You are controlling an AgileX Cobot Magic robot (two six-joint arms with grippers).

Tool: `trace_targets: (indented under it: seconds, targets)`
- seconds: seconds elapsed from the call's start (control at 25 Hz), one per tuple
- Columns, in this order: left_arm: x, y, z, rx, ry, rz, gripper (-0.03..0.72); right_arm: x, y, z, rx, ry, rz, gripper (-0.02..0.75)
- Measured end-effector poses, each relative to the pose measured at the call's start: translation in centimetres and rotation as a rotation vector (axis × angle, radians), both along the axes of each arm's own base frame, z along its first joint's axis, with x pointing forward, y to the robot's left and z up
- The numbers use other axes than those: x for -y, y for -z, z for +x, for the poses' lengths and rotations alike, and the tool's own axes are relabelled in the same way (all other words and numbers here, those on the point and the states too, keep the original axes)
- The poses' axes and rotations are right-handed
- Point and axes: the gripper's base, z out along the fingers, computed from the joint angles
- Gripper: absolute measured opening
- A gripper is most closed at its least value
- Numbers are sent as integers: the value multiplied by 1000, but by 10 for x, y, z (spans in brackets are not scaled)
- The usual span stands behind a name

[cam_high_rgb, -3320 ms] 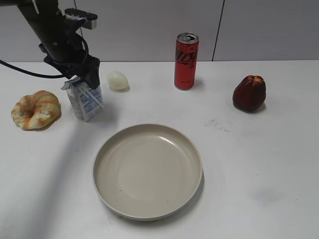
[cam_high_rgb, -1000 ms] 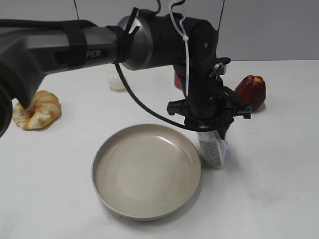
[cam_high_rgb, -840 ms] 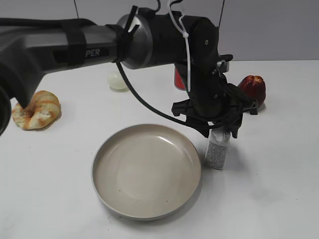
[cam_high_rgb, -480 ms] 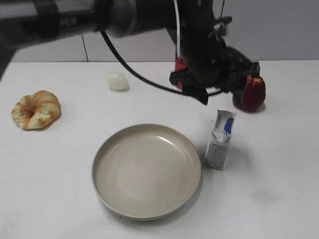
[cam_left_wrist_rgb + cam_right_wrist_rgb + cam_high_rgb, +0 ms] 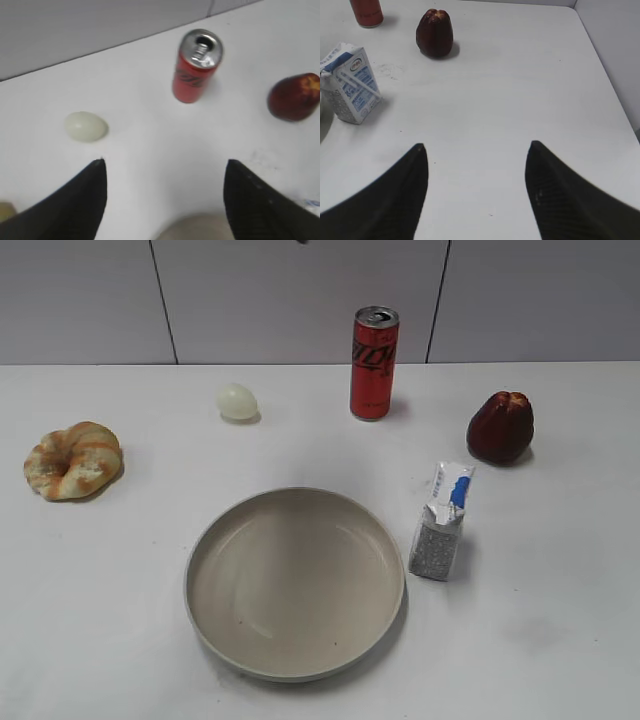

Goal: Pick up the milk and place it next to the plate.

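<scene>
The milk [image 5: 440, 523], a small white-and-blue carton with a grey speckled side, stands upright on the table just right of the plate [image 5: 215, 540], close to its rim. It also shows in the right wrist view [image 5: 350, 85] at the left. The plate's rim shows at the bottom of the left wrist view [image 5: 195, 227]. My left gripper [image 5: 165, 162] is open and empty, high above the table behind the plate. My right gripper [image 5: 476, 145] is open and empty over bare table to the right of the milk. Neither arm shows in the exterior view.
A tall red can [image 5: 374, 362] stands at the back centre, a pale egg [image 5: 237, 401] at the back left, a bread ring [image 5: 72, 460] at the far left, a dark red fruit [image 5: 500, 426] at the right. The table's right edge [image 5: 607, 75] meets a wall.
The left arm carried the milk from beside the bread to the plate's right side, set it down, opened, lifted away and left the exterior view. The milk stands alone now.
</scene>
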Motion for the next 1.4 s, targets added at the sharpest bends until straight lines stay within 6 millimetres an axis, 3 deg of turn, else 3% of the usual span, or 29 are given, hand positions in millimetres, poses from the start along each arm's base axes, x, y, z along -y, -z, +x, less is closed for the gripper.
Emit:
trace_targets:
  seconds: [0.16,0.32,0.52,0.84,1.04,1.16,1.28,1.4]
  targets:
    - [-47,10,4,-60,-74,58,549,0,0,0,0,0,0,466]
    - [-89,43,-20,-195,-110,166,539,0,0,0,0,0,0,466]
    - [-138,73,-82,-308,-134,292,522,0,0,0,0,0,0,466]
    - [-209,78,-197,-261,-239,253,519,0,0,0,0,0,0,466]
    - [-233,90,-255,-135,-212,230,523,0,0,0,0,0,0,466]
    - [-239,100,-285,-41,-133,187,582,0,0,0,0,0,0,466]
    - [-239,108,-304,60,-101,82,643,0,0,0,0,0,0,466]
    - [-240,116,-314,103,-72,54,655,0,0,0,0,0,0,466]
